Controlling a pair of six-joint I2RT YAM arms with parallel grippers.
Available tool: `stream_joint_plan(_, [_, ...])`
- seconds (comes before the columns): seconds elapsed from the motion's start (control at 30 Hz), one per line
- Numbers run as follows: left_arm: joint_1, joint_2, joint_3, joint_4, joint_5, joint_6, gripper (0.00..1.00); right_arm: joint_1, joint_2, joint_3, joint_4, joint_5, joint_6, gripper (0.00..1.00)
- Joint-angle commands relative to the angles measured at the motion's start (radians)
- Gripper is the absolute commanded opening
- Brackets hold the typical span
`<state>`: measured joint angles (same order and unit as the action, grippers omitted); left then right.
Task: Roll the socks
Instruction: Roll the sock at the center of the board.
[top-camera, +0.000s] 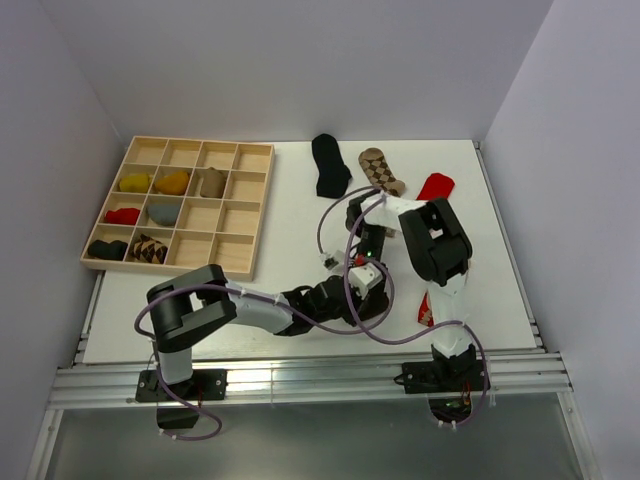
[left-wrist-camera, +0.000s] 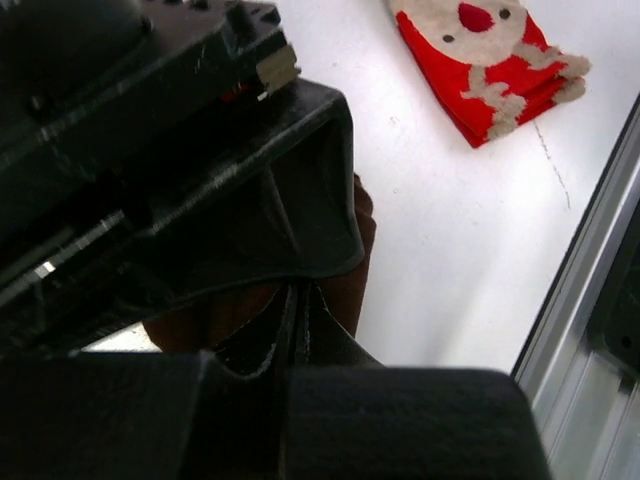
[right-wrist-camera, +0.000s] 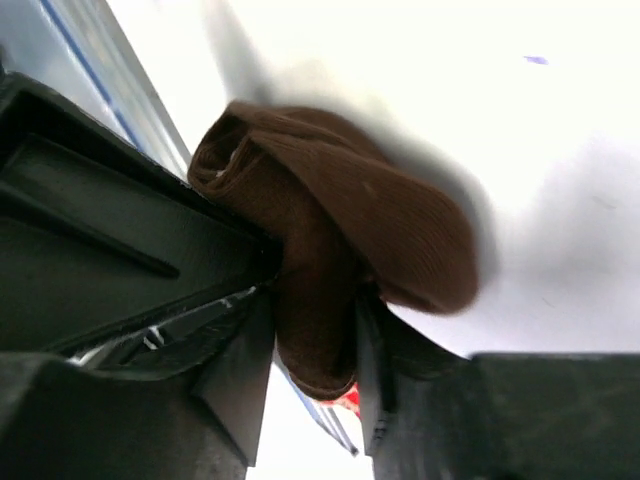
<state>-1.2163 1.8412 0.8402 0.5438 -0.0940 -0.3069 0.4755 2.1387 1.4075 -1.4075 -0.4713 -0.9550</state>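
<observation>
A dark brown sock (right-wrist-camera: 390, 220) is bunched up on the white table between my two grippers, and it also shows in the left wrist view (left-wrist-camera: 352, 262). My right gripper (right-wrist-camera: 315, 345) is partly open around a fold of it. My left gripper (left-wrist-camera: 297, 318) is pressed shut at the sock's edge, right against the right gripper. In the top view both grippers, left (top-camera: 350, 300) and right (top-camera: 366, 272), meet at mid-table and hide this sock. A black sock (top-camera: 328, 165), a brown argyle sock (top-camera: 382, 170) and a red sock (top-camera: 435, 186) lie flat at the back.
A red sock with a white figure (left-wrist-camera: 490, 55) lies near the table's right front (top-camera: 425, 310). The pale wooden grid tray (top-camera: 240, 215) at the back left holds several rolled socks. The metal rail (top-camera: 300, 380) runs along the front edge.
</observation>
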Motion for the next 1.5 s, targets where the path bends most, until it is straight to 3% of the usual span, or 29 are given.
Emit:
stream_joint_plan(0.0, [0.004,0.061,-0.012,-0.062,0.054,-0.049,0.00,-0.029,-0.103,0.057,0.206,-0.128,0.024,0.44])
stream_joint_plan(0.2, [0.061,0.052,-0.050,-0.064,0.085,-0.092,0.00,-0.153,-0.276,0.022,0.298,-0.246,0.064,0.54])
stream_joint_plan(0.43, [0.121,0.066,-0.062,-0.067,0.175,-0.130,0.00,-0.314,-0.465,-0.082,0.361,-0.329,0.043,0.56])
stream_joint_plan(0.67, [0.198,0.125,-0.041,-0.110,0.299,-0.164,0.00,-0.457,-0.687,-0.328,0.493,-0.273,-0.068,0.57])
stream_joint_plan(0.8, [0.253,0.164,0.006,-0.159,0.407,-0.184,0.00,-0.453,-0.874,-0.551,0.710,-0.210,-0.125,0.65])
stream_joint_plan(0.97, [0.307,0.214,0.072,-0.260,0.519,-0.181,0.00,-0.414,-1.029,-0.712,0.820,-0.170,-0.183,0.69])
stream_joint_plan(1.07, [0.334,0.237,0.112,-0.294,0.595,-0.195,0.00,-0.367,-1.053,-0.749,0.848,-0.155,-0.203,0.70])
stream_joint_plan(1.27, [0.374,0.248,0.146,-0.335,0.622,-0.207,0.00,-0.183,-1.091,-0.840,0.918,-0.057,-0.182,0.70])
stream_joint_plan(1.47, [0.380,0.265,0.161,-0.363,0.643,-0.210,0.00,-0.095,-1.085,-0.866,0.967,-0.020,-0.159,0.71])
